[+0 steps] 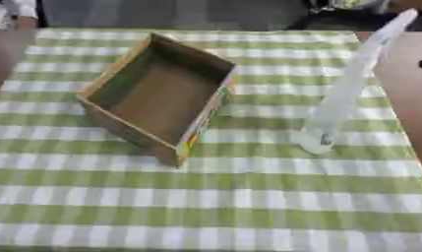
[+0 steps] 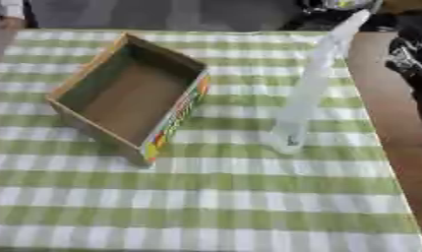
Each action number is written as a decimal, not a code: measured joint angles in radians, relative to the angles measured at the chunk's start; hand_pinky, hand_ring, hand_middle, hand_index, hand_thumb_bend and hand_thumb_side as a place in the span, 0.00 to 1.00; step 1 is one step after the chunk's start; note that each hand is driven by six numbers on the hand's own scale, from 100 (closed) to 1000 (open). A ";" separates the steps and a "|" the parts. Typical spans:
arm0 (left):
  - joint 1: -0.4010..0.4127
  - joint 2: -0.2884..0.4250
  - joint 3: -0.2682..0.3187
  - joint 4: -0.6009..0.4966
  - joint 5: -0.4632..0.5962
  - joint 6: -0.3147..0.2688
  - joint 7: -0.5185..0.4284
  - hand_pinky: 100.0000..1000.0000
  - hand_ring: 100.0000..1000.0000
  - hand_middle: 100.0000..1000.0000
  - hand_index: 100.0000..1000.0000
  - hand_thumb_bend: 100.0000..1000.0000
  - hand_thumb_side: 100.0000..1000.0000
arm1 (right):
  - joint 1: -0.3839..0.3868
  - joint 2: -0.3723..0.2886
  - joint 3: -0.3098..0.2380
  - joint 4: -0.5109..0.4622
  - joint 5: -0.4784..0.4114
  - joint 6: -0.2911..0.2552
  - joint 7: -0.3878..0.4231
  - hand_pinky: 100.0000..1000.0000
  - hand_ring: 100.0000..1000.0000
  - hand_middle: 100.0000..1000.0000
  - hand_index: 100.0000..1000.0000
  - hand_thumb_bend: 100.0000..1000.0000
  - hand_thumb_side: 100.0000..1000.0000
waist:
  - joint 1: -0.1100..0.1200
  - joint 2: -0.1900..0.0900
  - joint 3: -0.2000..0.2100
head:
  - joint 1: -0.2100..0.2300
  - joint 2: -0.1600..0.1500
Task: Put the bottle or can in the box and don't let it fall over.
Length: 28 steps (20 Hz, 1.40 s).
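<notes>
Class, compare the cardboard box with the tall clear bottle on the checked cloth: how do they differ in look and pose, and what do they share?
The box is brown, low and wide; the bottle is pale, see-through, tall and narrow. The box lies flat, open side up and empty; the bottle stands on its base to the box's right. Both rest on the green checked tablecloth, apart from each other, and no hand touches either.

Surface before me covered by a green-and-white checked cloth (image 1: 248, 197), filling most of the frame. Bare brown tabletop (image 2: 395, 123) exposed along the right edge, and again at the upper left corner. Beyond the far edge, top of frame, a dark grey band (image 1: 171, 12); floor or furniture, cannot tell. Lighting even, no hard shadows.
</notes>
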 measured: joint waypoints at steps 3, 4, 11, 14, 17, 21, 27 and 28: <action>0.000 0.000 0.000 0.000 -0.002 0.000 0.000 0.86 0.69 0.86 0.83 0.04 0.81 | 0.000 0.000 0.000 0.000 0.000 0.000 0.000 0.90 1.00 1.00 1.00 0.00 0.50 | 0.000 0.000 0.000 | -0.002 0.000; 0.000 0.000 0.000 0.000 -0.002 0.000 0.000 0.86 0.69 0.86 0.83 0.04 0.81 | 0.000 0.000 0.000 0.000 0.000 0.000 0.000 0.90 1.00 1.00 1.00 0.00 0.50 | 0.000 0.000 0.000 | -0.002 0.000; 0.001 0.000 0.000 0.000 -0.006 -0.001 0.001 0.87 0.73 0.90 0.83 0.04 0.81 | 0.000 0.000 0.000 -0.003 0.000 -0.009 0.011 0.91 1.00 1.00 1.00 0.00 0.51 | 0.000 0.001 -0.007 | -0.003 0.001; 0.001 0.000 0.000 0.000 -0.008 -0.002 0.002 0.88 0.73 0.90 0.83 0.04 0.81 | 0.000 0.000 0.001 -0.020 0.000 -0.029 0.033 0.91 1.00 1.00 1.00 0.00 0.51 | 0.003 0.006 -0.014 | -0.002 0.001; 0.001 0.000 0.000 0.000 -0.008 -0.002 0.002 0.88 0.73 0.90 0.83 0.03 0.81 | 0.000 0.000 0.008 -0.033 0.000 -0.052 0.069 0.91 1.00 1.00 1.00 0.00 0.54 | 0.006 0.009 -0.016 | -0.001 0.002; 0.001 0.001 0.000 -0.002 -0.010 -0.003 0.002 0.87 0.73 0.90 0.83 0.03 0.81 | 0.001 0.001 0.015 -0.043 -0.005 -0.076 0.127 0.91 1.00 1.00 1.00 0.00 0.56 | 0.011 0.012 -0.020 | 0.001 0.002; 0.009 0.010 -0.001 -0.005 -0.011 -0.007 0.002 0.87 0.73 0.91 0.83 0.03 0.81 | 0.001 0.001 0.021 -0.043 -0.020 -0.093 0.194 0.92 1.00 1.00 1.00 0.00 0.56 | 0.018 0.013 -0.022 | 0.001 0.001; 0.009 0.010 -0.001 -0.005 -0.011 -0.008 0.001 0.87 0.73 0.91 0.83 0.03 0.81 | 0.001 0.001 0.023 -0.043 -0.021 -0.095 0.202 0.92 1.00 1.00 1.00 0.00 0.56 | 0.018 0.013 -0.022 | 0.001 0.001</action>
